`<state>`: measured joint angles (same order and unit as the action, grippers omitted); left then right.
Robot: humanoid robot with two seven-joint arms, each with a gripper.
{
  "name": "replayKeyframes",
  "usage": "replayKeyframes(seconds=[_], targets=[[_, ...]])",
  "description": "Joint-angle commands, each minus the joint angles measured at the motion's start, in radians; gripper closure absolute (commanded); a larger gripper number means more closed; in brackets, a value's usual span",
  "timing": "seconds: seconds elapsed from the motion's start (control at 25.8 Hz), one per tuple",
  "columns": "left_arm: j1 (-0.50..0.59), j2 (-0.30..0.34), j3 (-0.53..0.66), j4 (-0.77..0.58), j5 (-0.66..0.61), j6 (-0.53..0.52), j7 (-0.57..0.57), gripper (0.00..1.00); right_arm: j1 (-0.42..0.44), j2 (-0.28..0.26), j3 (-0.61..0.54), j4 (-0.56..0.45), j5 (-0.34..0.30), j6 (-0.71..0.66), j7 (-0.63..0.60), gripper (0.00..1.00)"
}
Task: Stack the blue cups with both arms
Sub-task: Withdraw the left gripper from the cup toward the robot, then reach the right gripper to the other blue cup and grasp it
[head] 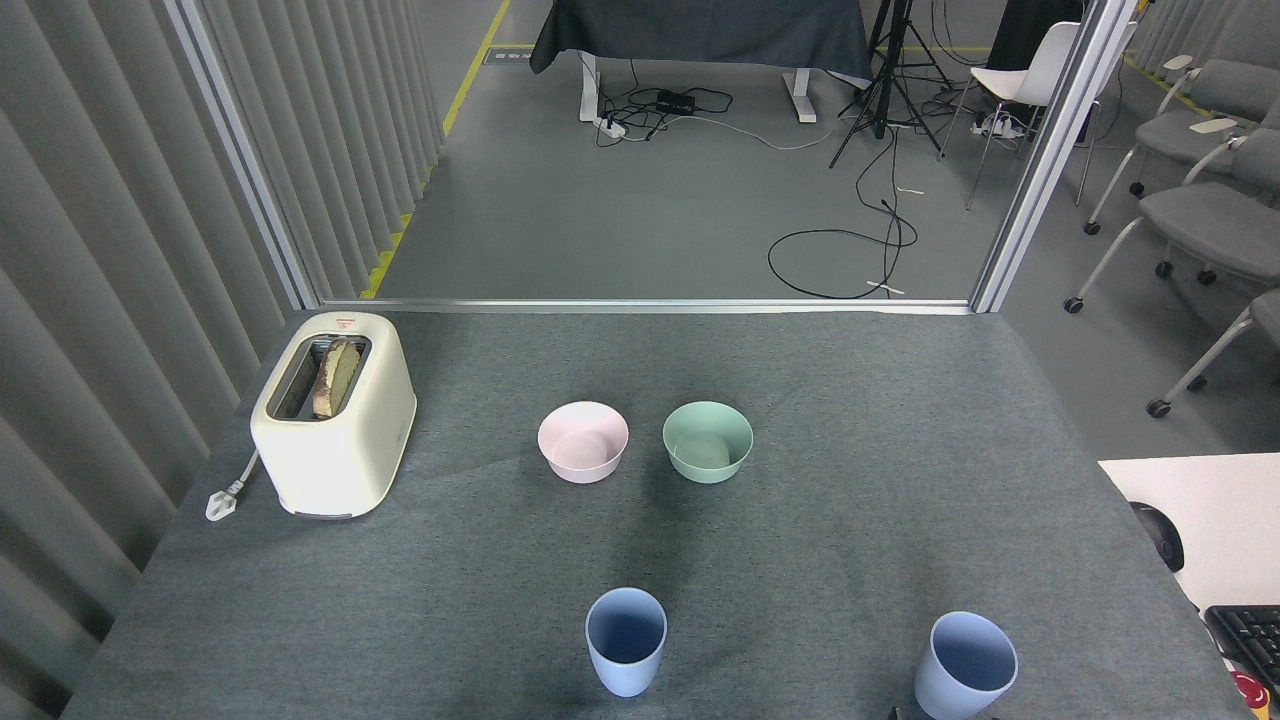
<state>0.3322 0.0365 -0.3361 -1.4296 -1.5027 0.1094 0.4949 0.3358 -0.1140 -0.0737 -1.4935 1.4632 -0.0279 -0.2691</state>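
Only a fingertip of the right gripper reaches into the head view; the jaws of the left gripper are out of sight. The fingertip shows as a tiny dark speck at the bottom edge just left of the right-hand cup.

Two blue cups stand on the grey tabletop in the lower part of the frame, well apart from each other. The nearer-centre cup is at lower centre, upright, its long axis vertical and its open mouth facing up; the inside looks darker blue and empty. The right-hand cup sits at the lower right, also standing on its base with its mouth up, and its foot is cut off by the bottom edge of the frame. Both taper toward the base.

Above them, around the middle of the frame, a pink bowl and a mint-green bowl sit side by side, close but not touching, mouths up. At the left of the tabletop is a cream toaster with a slice of bread standing in its slot, and its white plug lies on the cloth just beside it.
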Motion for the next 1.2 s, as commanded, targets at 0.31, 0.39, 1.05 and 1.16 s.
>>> replayKeyframes(seconds=[0.31, 0.39, 1.05, 1.16], targets=[[0.001, 0.000, 0.012, 0.000, -0.001, -0.002, 0.001, 0.00, -0.055, -0.029, -0.003, 0.053, -0.011, -0.007, 0.001, 0.00], [0.001, 0.002, 0.017, 0.000, 0.001, -0.002, 0.001, 0.00, -0.060, -0.030, -0.005, 0.064, -0.012, -0.010, 0.001, 0.00], [-0.001, 0.003, 0.022, 0.005, 0.001, -0.002, 0.002, 0.00, -0.090, -0.033, -0.101, 0.099, -0.012, -0.072, -0.002, 0.00], [-0.002, 0.003, 0.022, 0.006, 0.001, -0.002, 0.002, 0.00, -0.133, -0.042, -0.101, 0.134, -0.011, -0.075, 0.001, 0.00]])
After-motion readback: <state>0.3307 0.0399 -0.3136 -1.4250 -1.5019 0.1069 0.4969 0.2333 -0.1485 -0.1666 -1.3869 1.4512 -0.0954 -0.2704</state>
